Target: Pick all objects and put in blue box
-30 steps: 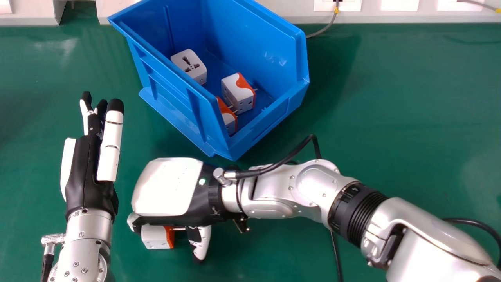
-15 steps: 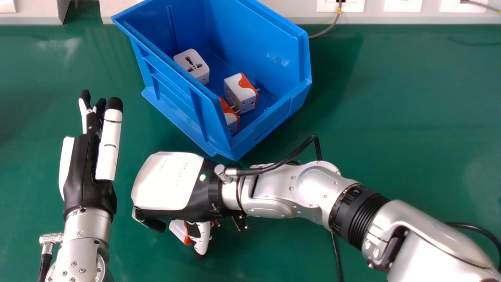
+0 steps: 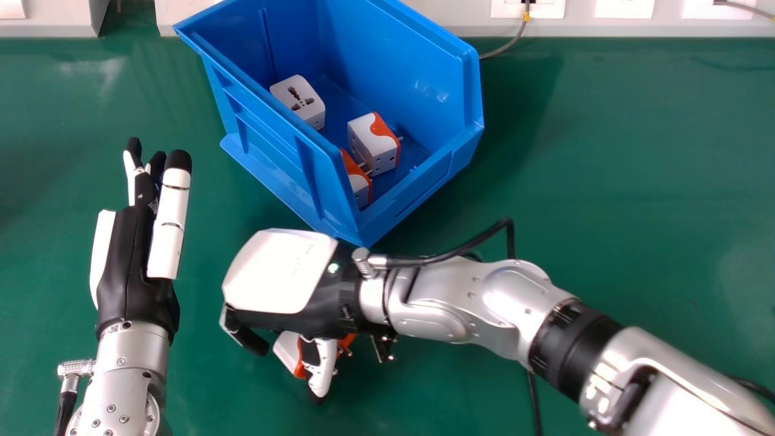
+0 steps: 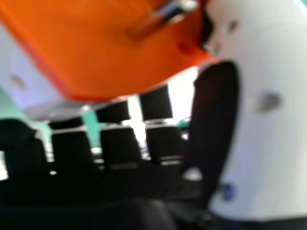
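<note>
Note at far left, over the smooth green tabletop (image 3: 605,212), black-and-white plastic left hand (image 3: 127,266): fingers straight, grasping nothing. Just right of that, in front of the box, find black-and-white plastic right hand (image 3: 277,272), palm down at the end of the silver arm (image 3: 448,297). Looks to be grasping the cube-shaped white-and-orange plastic plug adapter (image 3: 286,352), pinched under the palm between thumb and fingers; pins visible close up in right hand view. Cannot tell whether the orange beyond the thumb belongs to the same piece.

Farther right and back, see open blue plastic box (image 3: 260,127). Counts three inside: white plastic socket cube (image 3: 298,97), sockets up; partly hidden orange-and-white plastic adapter (image 3: 361,189) by the near wall; white plastic cube with orange face (image 3: 370,145), to its right.

Judge step as pick-up, grasp apparently made. Next, calls for raising above the rim, carrying back over the box, then letting go inside.
</note>
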### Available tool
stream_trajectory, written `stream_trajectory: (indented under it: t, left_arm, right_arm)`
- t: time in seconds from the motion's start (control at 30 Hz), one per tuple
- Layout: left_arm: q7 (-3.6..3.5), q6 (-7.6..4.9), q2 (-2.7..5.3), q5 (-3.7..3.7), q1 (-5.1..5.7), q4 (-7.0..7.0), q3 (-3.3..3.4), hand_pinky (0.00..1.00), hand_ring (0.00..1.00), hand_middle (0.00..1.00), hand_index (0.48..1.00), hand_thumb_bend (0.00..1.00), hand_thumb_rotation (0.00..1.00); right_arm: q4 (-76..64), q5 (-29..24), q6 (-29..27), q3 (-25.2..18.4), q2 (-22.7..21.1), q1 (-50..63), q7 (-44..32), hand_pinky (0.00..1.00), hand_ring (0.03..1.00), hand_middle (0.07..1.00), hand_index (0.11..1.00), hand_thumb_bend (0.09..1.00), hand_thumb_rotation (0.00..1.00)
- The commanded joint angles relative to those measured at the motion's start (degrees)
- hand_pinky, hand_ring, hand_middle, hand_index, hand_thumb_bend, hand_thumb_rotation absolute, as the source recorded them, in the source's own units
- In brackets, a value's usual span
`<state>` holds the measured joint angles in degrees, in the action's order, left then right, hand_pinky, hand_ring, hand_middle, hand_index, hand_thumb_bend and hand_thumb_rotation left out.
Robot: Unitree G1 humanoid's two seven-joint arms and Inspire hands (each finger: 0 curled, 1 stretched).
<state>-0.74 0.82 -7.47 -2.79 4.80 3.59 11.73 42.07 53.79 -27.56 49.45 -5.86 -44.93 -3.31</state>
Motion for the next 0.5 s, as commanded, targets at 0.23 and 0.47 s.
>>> stream_trajectory:
  t: [0.23,0.47]
  left_arm:
    - [-0.48,-0.2,-1.08,-0.17,-0.86,0.08,0.72,0.99,1.0,1.0,1.0,0.5,0.94]
    - [-0.89,-0.28,-1.53,-0.21,-1.38,-0.72,1.1,0.99,1.0,1.0,1.0,0.49,0.95]
  right_arm:
    - [-22.1,-11.6,10.0,-11.0,-3.7,16.0,-8.3,0.01,0.062,0.146,0.482,0.507,0.12]
    - [-36.9,-16.2,18.0,-15.7,-4.4,26.6,-12.5,0.03,0.072,0.157,0.473,0.492,0.15]
